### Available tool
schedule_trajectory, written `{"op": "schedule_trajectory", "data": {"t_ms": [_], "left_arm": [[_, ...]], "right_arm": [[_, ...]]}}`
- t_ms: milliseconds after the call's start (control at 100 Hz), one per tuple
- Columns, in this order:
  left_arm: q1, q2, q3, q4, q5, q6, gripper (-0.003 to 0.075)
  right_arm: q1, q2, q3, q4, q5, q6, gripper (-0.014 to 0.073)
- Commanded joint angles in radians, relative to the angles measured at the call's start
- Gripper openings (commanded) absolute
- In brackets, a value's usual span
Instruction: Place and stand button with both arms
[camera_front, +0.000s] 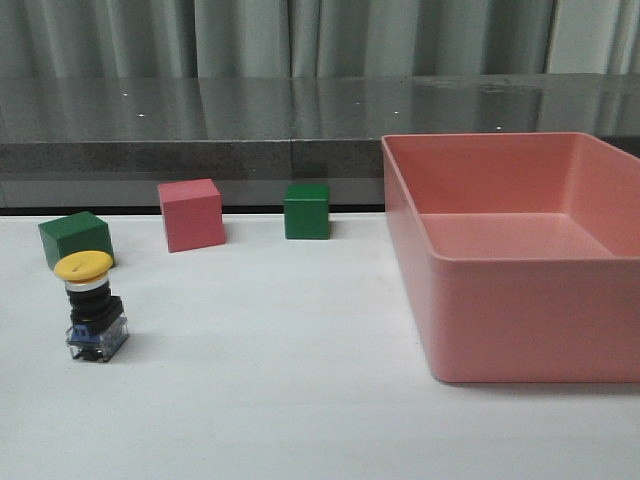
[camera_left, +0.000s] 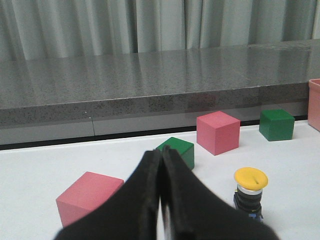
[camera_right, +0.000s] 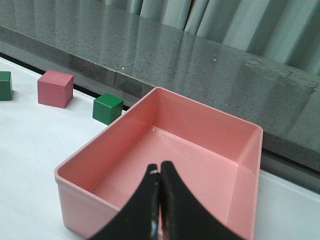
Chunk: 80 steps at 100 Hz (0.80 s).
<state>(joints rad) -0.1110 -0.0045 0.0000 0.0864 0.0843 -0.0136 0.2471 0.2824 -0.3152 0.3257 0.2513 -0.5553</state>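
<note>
Button (camera_front: 93, 305) stands upright on the white table (camera_front: 270, 380), yellow cap up, silver collar under it, black body, blue/clear base block flat on the surface. Nothing touches it. Landmark is the pink bin (camera_front: 515, 250): button sits well apart from it, far across the table on the robot's left side, nearer the camera than the cubes. Green cube (camera_front: 76, 240) is just behind the button, close, whether touching cannot be told from the front view. Pink cube (camera_front: 191, 214) lies between that green cube and the bin, further back by the grey ledge (camera_front: 200, 155). Second green cube (camera_front: 306, 211) is nearest the bin, just beside its left wall but apart from it. Bin interior is bare pink floor in the right wrist view. Neither arm shows in the front view. Left gripper (camera_left: 161, 192) has fingers pressed together, clenched on nothing, held off the table with the button beside it in the left wrist view and not touching. That view also shows another pink cube (camera_left: 87, 196) close by the left gripper. Right gripper (camera_right: 160, 205) has fingers clenched too, holding nothing, held up short of the bin.
</note>
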Motion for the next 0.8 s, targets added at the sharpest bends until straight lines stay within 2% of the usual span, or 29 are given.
{"op": "schedule_trajectory", "data": {"t_ms": [0,170,310,390,460,680,790], "left_arm": [[0.004,-0.032,0.045,-0.009,-0.084,-0.003,-0.002],[0.004,-0.032,0.045,-0.009,-0.084,-0.003,-0.002],[0.004,-0.032,0.045,-0.009,-0.084,-0.003,-0.002],[0.004,-0.032,0.045,-0.009,-0.084,-0.003,-0.002],[0.004,-0.032,0.045,-0.009,-0.084,-0.003,-0.002],[0.004,-0.032,0.045,-0.009,-0.084,-0.003,-0.002],[0.004,-0.032,0.045,-0.009,-0.084,-0.003,-0.0019]], "right_arm": [[-0.005,0.009,-0.026,0.009,-0.071,0.004,-0.0062],[-0.005,-0.001,-0.001,-0.017,-0.131,0.039,-0.0062],[-0.032,-0.058,0.088,-0.145,-0.251,0.308,-0.0062],[-0.083,-0.102,0.142,-0.211,-0.26,0.458,-0.0062],[-0.129,-0.145,0.187,-0.235,-0.259,0.532,-0.0062],[-0.172,-0.317,0.297,-0.242,-0.26,0.572,-0.0062],[-0.175,-0.309,0.328,-0.242,-0.267,0.586,-0.0062]]}}
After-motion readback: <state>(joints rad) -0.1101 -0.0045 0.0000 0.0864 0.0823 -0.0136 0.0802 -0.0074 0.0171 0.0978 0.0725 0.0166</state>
